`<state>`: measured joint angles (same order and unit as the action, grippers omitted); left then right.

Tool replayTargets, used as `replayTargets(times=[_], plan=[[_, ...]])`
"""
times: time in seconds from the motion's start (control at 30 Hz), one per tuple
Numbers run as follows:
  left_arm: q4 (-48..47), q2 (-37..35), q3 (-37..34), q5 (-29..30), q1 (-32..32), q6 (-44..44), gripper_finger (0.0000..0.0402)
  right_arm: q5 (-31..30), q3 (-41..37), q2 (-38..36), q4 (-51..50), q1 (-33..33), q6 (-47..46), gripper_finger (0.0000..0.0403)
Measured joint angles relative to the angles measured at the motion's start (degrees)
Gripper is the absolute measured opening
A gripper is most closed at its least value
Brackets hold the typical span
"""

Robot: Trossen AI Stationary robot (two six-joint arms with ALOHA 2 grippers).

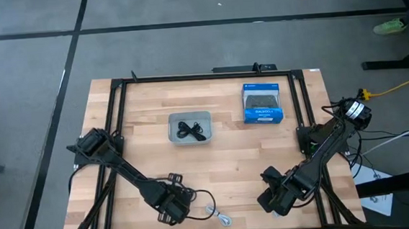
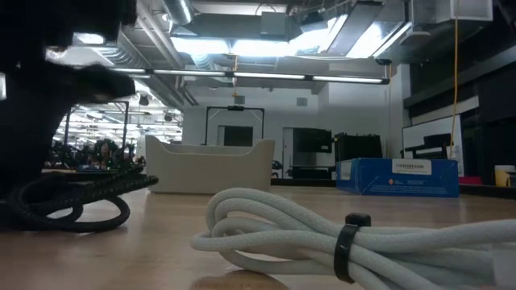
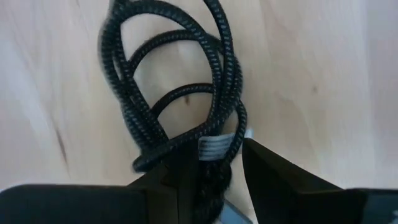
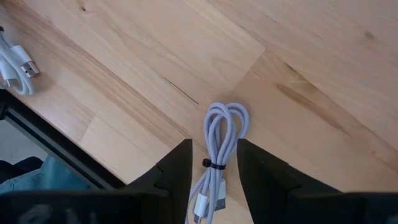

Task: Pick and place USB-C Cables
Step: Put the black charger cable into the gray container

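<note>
Grey-white bundled cable point(image 2: 339, 234) up front — black cable point(image 2: 72, 201), tray point(image 2: 208, 165), blue box point(image 2: 399, 177) behind.

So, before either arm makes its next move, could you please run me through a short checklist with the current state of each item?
1. Left pincer around the black cable: ok, its fingers straddle the bundle's end near the table's front edge.
2. Left grip closed firmly: cannot tell.
3. Right pincer lined up on the tied white cable: ok, the cable lies between open fingers, not yet gripped.
4. Tray free to receive: ok, one black cable inside, with room left.
5. Second white cable clear of the left arm: cannot tell, it lies close beside it.
6. Blue box out of the way: ok.
</note>
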<state>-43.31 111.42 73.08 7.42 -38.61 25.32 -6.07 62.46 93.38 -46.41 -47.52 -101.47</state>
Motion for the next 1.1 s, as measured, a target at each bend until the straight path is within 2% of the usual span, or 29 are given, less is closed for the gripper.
replayTargets(times=[0.23,0.37,0.47,0.57,0.77,0.87,1.1], plan=[[1.51,-0.09,-2.17,0.75,0.0,0.12,0.0119,0.02,0.0,-0.01,0.02,0.01,0.02,0.0129],[2.21,-0.2,-2.84,0.81,-0.02,4.2,0.0113,0.01,0.0,0.01,0.02,0.01,0.02,0.0129],[2.92,-0.2,-2.86,0.72,-0.04,8.19,0.0078,0.02,0.0,-0.01,0.02,0.01,0.02,0.0129],[3.18,-0.06,-2.03,0.94,-0.02,10.76,0.0023,0.02,0.0,0.01,0.01,0.01,0.2,0.0129],[0.99,0.39,2.62,3.23,-0.97,15.75,0.0007,0.02,0.0,0.0,0.02,0.01,0.2,0.0129],[-5.29,0.39,8.98,6.69,-1.67,16.07,0.0006,0.02,0.0,-0.01,0.0,0.01,0.2,0.0129],[-31.52,0.24,26.71,17.43,0.02,10.93,0.0006,0.02,0.0,-0.01,0.0,0.01,1.02,0.0129]])
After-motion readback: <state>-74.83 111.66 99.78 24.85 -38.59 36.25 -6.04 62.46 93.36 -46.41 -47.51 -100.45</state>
